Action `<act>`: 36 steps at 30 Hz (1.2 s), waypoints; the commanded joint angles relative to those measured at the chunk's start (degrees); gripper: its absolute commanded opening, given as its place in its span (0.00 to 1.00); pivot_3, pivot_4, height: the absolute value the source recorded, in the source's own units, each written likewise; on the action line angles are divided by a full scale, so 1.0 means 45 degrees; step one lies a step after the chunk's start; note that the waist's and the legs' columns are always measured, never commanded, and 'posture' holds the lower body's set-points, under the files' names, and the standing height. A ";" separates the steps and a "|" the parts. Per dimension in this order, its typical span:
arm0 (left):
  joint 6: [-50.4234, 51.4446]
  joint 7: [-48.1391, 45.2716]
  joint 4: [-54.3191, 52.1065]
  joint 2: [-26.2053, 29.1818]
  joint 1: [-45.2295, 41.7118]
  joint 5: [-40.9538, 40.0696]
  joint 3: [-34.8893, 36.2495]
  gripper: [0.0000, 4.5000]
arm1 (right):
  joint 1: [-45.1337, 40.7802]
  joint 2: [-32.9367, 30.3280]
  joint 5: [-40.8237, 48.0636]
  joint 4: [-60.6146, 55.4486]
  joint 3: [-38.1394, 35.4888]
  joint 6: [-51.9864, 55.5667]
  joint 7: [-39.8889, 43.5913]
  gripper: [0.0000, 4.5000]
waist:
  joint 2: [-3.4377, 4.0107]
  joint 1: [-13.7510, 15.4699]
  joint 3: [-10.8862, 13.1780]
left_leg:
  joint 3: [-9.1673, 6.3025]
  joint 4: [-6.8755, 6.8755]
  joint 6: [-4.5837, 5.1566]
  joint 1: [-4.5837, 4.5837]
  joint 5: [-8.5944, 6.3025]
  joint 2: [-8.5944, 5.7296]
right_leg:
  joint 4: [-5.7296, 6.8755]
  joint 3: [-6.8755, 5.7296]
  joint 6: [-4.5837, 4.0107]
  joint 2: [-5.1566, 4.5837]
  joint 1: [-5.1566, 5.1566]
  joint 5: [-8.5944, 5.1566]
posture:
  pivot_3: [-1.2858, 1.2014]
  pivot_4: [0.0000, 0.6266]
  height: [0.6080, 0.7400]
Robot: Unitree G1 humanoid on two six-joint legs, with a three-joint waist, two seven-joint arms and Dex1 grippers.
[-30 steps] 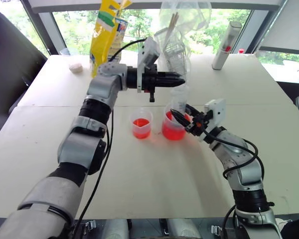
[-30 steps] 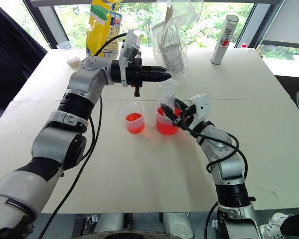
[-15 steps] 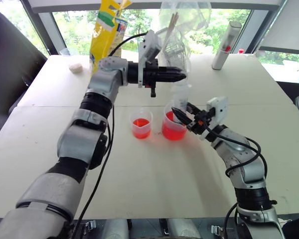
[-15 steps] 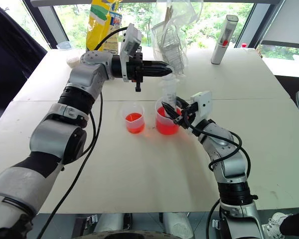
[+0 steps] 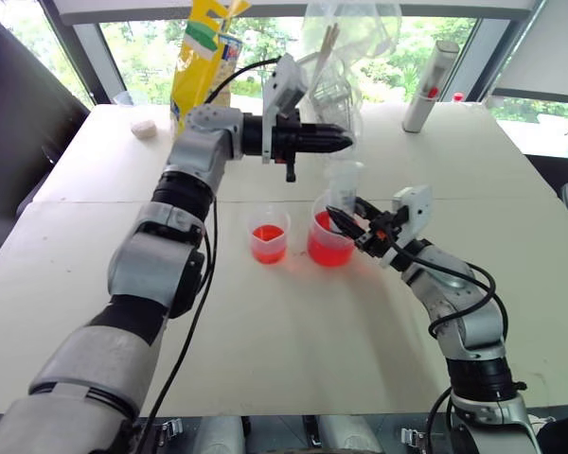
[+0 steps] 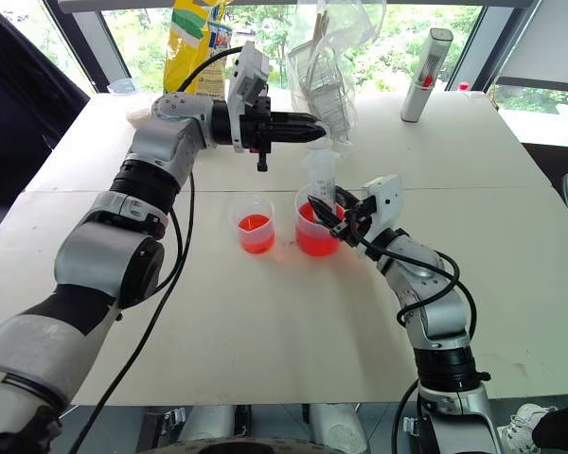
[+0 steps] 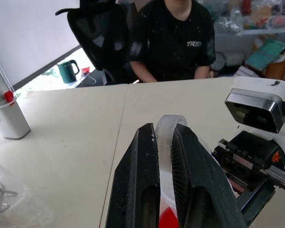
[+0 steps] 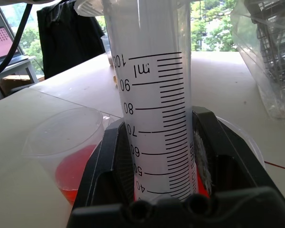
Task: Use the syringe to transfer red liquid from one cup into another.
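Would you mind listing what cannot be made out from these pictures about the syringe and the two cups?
- Syringe tip: hidden in the right wrist view by the right gripper; in the eye views it sits inside the larger cup.
- Syringe fill level: the barrel below the lowest visible mark is covered by the black fingers.
- Plunger top: pinched in the left gripper, fingers hide it.
- Smaller cup: its base is cut off by the gripper in the right wrist view.

**Count on table**

I see 2 cups (image 5: 269, 243) w/ red liquid (image 5: 328, 250), 1 syringe (image 8: 154, 99), 1 yellow bag (image 5: 204, 59), 1 clear plastic bag (image 5: 346, 47), 1 grey tube (image 5: 430, 87). Also 2 grippers: left (image 5: 343, 142), right (image 5: 345, 216). 1 person (image 7: 173, 40) seated.
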 commanded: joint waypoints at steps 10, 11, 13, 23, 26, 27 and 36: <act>-0.0975 0.1303 -0.0345 0.0520 -0.1449 -0.0413 0.1409 0.02 | 0.0527 -0.0168 -0.0009 -0.0372 0.0865 0.0347 0.0578 0.30 | 0.0000 0.0001 0.0000 | 0.0000 0.0001 0.0000 0.0000 0.0000 0.0000 | 0.0002 -0.0001 0.0000 0.0000 0.0000 0.0000 | 0.52 0.24 0.99; -0.0955 0.1288 -0.0346 0.0514 -0.1441 -0.0423 0.1411 0.02 | 0.0499 -0.0159 -0.0009 -0.0364 0.0854 0.0333 0.0570 0.30 | 0.0000 0.0000 0.0000 | 0.0000 0.0001 0.0000 0.0000 0.0000 0.0000 | 0.0002 -0.0001 0.0000 0.0000 0.0000 0.0000 | 0.52 0.24 0.99; -0.0919 0.1301 -0.0327 0.0504 -0.1442 -0.0445 0.1431 0.02 | 0.0448 -0.0149 -0.0012 -0.0350 0.0831 0.0287 0.0567 0.30 | 0.0000 0.0000 0.0000 | 0.0000 0.0001 0.0000 0.0000 0.0000 0.0000 | 0.0002 0.0000 0.0000 0.0000 0.0000 0.0000 | 0.52 0.24 0.99; -0.0249 0.0903 -0.1121 0.0623 -0.0647 -0.0443 0.1361 0.71 | -0.0298 -0.0174 -0.0041 -0.0273 0.0368 0.0065 0.0290 0.30 | 0.0000 -0.0005 0.0000 | -0.0001 0.0004 0.0000 0.0001 0.0000 0.0001 | 0.0008 -0.0002 0.0000 0.0000 0.0000 0.0000 | 0.52 0.24 0.99; -0.0079 0.1000 -0.1404 0.0801 -0.0388 -0.0428 0.1463 1.00 | -0.0533 -0.0199 -0.0016 -0.0226 0.0261 0.0077 0.0263 0.30 | 0.0000 -0.0001 0.0000 | -0.0003 0.0006 0.0000 0.0002 0.0000 0.0002 | 0.0010 0.0001 0.0000 0.0000 0.0000 0.0000 | 0.52 0.24 0.99; 0.0046 0.1111 -0.1469 0.0899 -0.0356 -0.0478 0.1582 1.00 | -0.0580 -0.0212 -0.0002 -0.0224 0.0232 0.0105 0.0267 0.30 | 0.0001 0.0006 -0.0001 | -0.0002 0.0006 0.0000 0.0002 0.0000 0.0003 | 0.0011 -0.0001 0.0000 0.0000 0.0000 0.0000 | 0.52 0.24 0.99; 0.2644 0.0788 -0.2841 0.2777 0.0216 -0.1569 0.2788 1.00 | -0.0750 -0.0249 0.0055 -0.0045 0.0128 0.0164 0.0354 0.30 | 0.0001 -0.0030 0.0000 | -0.0006 0.0009 -0.0001 0.0004 0.0001 0.0009 | 0.0020 -0.0004 0.0000 0.0002 0.0000 0.0000 | 0.52 0.24 0.99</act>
